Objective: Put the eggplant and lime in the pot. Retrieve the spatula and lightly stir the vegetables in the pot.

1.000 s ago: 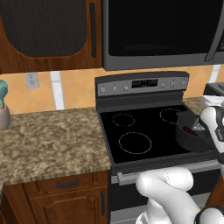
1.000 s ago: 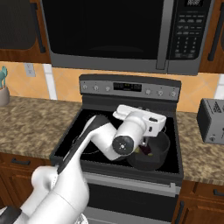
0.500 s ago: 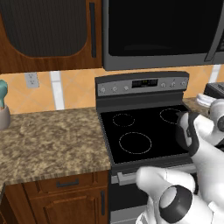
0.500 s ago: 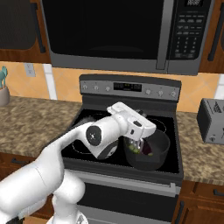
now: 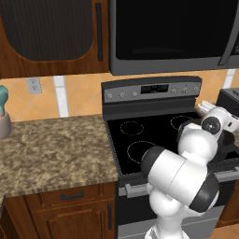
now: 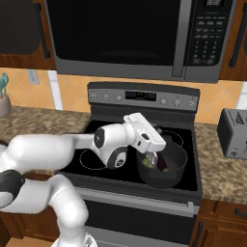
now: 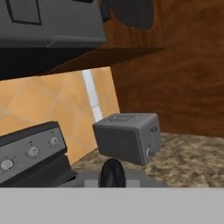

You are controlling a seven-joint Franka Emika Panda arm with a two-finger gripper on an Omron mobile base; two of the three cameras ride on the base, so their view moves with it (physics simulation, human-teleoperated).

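The dark pot (image 6: 169,171) sits on the stove's front right burner. Inside it lie the purple eggplant (image 6: 162,162) and, beside it to the left, the green lime (image 6: 146,164). My gripper (image 6: 155,153) hangs just above the pot's left side, shut on the spatula (image 6: 152,158), whose silvery head dips among the vegetables. In the hand view the spatula's black handle (image 7: 112,173) stands as a dark rounded shape at my gripper (image 7: 112,178). In the left base view the hand (image 5: 217,122) is at the far right, and my arm covers most of the pot (image 5: 229,141).
A grey toaster (image 6: 233,133) stands on the granite counter (image 6: 219,169) right of the stove; the hand camera faces that toaster (image 7: 129,138). The stove's control panel (image 6: 144,95) and the microwave (image 6: 130,36) rise behind the pot. A utensil holder (image 5: 3,116) stands far left.
My elbow has swung up and out to the left while the hand stayed over the pot and turned. The pot, eggplant and lime have not shifted.
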